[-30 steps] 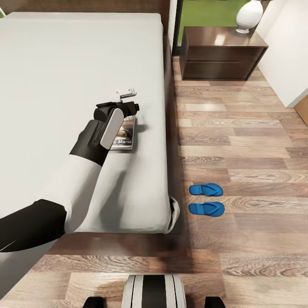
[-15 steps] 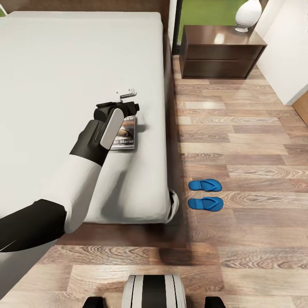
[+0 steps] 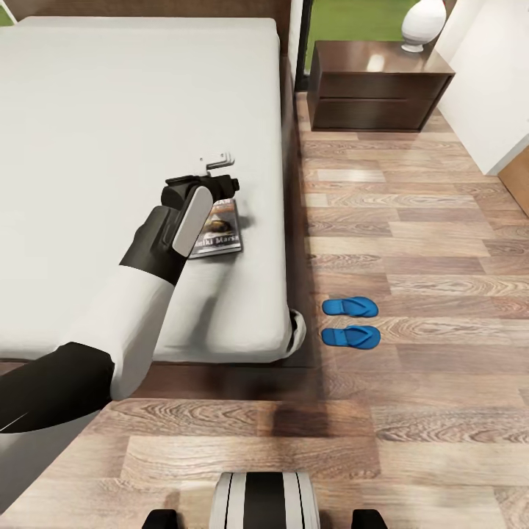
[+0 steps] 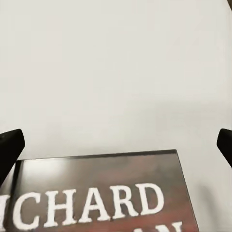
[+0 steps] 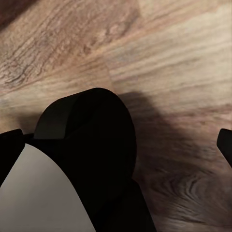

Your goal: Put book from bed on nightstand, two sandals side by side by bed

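The book point(image 3: 222, 234) lies flat on the bed point(image 3: 110, 110), near its right edge, with its cover up and slightly askew. My left gripper point(image 3: 219, 192) points down right over the book's far end. In the left wrist view the book point(image 4: 96, 193) is close below, white lettering showing. The left gripper point(image 4: 116, 145) is open there, its fingertips point(image 4: 9, 150) wide apart. Two blue sandals point(image 3: 350, 306) point(image 3: 351, 336) lie side by side on the floor next to the bed's foot corner. A nightstand point(image 3: 375, 88) stands at the far right of the bed. The right gripper point(image 5: 116, 145) hangs open over the floor.
A white vase point(image 3: 424, 22) stands on the nightstand. A white wall point(image 3: 492, 95) bounds the far right. Wood-plank floor point(image 3: 411, 242) stretches between the bed and the wall. My own base point(image 3: 264, 499) shows at the lower edge.
The head view has pulled back, so bed, sandals and nightstand slid up the picture. The book stayed under my left gripper, turned slightly and now lies nearer the bed's foot.
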